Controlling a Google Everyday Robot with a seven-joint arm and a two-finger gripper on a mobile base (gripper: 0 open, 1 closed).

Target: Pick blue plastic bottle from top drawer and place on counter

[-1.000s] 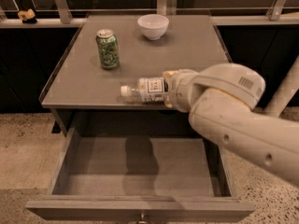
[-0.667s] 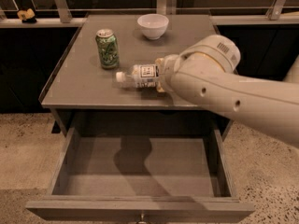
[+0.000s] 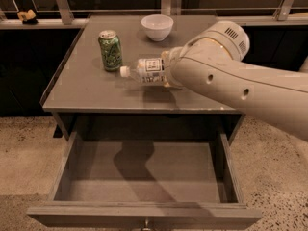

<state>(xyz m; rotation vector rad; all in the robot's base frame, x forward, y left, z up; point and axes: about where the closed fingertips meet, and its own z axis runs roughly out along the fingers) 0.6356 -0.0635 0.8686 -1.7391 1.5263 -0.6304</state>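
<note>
Gripper: the gripper sits over the middle of the counter, at the end of the big pale arm that reaches in from the right; it is opening around the bottom end of the bottle, though the wrist hides most of the grasp
Bottle: the blue plastic bottle is on its side, out of the drawer altogether
Long axis: runs left to right, with the white cap pointing left and away from the gripper and the base end inside the grasp
Height: its shadow falls on the grey top on the near side of it; I cannot tell how large the gap to the surface is, if there is any
Neighbours: the green can stands upright just left of and beyond the cap, near but apart; the white bowl is farther back, well apart
Drawer: the top drawer is pulled out below the near edge, nothing showing inside
Stage: lift and carry look complete, release is under way
Next move calls for: finishing the release where it is, bare counter beneath; any drift left would bring the cap toward the can
Risk: laid flat, the round body may roll when let go
</note>
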